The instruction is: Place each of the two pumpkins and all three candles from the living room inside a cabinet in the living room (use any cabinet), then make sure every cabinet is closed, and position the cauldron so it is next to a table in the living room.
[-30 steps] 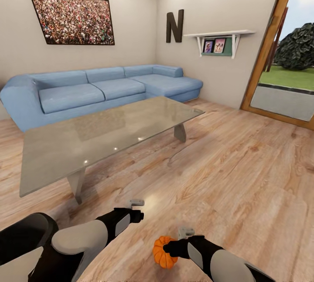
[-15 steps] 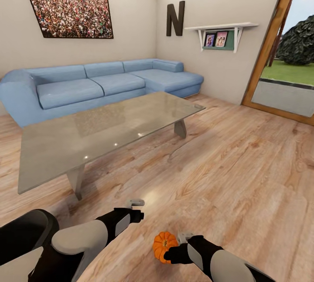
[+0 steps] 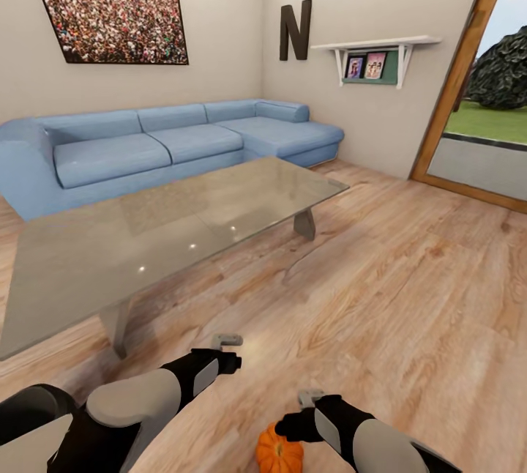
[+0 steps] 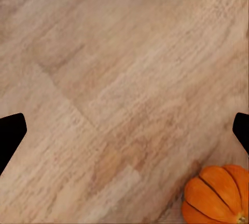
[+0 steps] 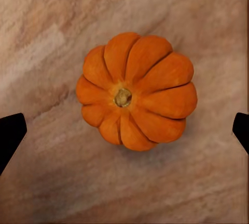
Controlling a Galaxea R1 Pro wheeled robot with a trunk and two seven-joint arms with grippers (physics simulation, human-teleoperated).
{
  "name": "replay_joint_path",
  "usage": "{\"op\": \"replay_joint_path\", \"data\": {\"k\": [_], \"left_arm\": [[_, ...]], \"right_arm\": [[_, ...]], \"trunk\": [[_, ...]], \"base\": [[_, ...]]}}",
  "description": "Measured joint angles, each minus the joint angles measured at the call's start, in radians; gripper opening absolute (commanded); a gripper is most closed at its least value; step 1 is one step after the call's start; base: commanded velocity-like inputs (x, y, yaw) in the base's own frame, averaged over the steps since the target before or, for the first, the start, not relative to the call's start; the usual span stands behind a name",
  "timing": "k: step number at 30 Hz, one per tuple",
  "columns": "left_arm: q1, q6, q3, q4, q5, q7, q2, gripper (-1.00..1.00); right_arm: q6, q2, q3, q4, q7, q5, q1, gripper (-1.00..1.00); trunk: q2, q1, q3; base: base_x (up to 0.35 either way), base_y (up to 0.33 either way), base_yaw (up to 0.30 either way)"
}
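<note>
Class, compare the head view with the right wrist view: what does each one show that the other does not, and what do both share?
Head view alone: the blue sofa, the glass table, the wall shelf and both arms.

Right wrist view alone: the pumpkin's whole ribbed top with its stem, between the open right tool's dark fingertips.

Both: the orange pumpkin and the wooden floor.

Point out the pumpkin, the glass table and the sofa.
pumpkin [image 5: 136, 91]: right wrist view, on its ribbed top beside the stem.
glass table [image 3: 183, 228]: head view, on the middle of the glass top.
sofa [image 3: 110, 158]: head view, on a left seat cushion.
</note>
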Motion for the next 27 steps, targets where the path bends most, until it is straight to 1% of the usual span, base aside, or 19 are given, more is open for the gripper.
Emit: {"op": "replay_joint_path", "data": {"k": [9,24,27], "left_arm": [[0.000,-0.004,-0.001,-0.002,-0.001,-0.001,-0.001,1.00],[0.000,0.003,-0.001,-0.002,-0.001,-0.001,-0.002,1.00],[0.000,0.000,-0.001,-0.002,-0.001,-0.001,-0.002,1.00]], "right_arm": [[-0.001,0.000,0.000,0.000,0.000,0.000,0.000,1.00],[0.000,0.000,0.000,0.000,-0.001,0.000,0.000,1.00],[0.007,0.000,0.000,0.000,-0.016,0.000,0.000,1.00]], "trunk": [[0.000,0.000,0.000],[-0.003,0.007,-0.058],[-0.004,0.007,-0.058]], "base": [[0.032,0.000,0.000],[0.001,0.000,0.000],[0.000,0.000,0.000]]}}
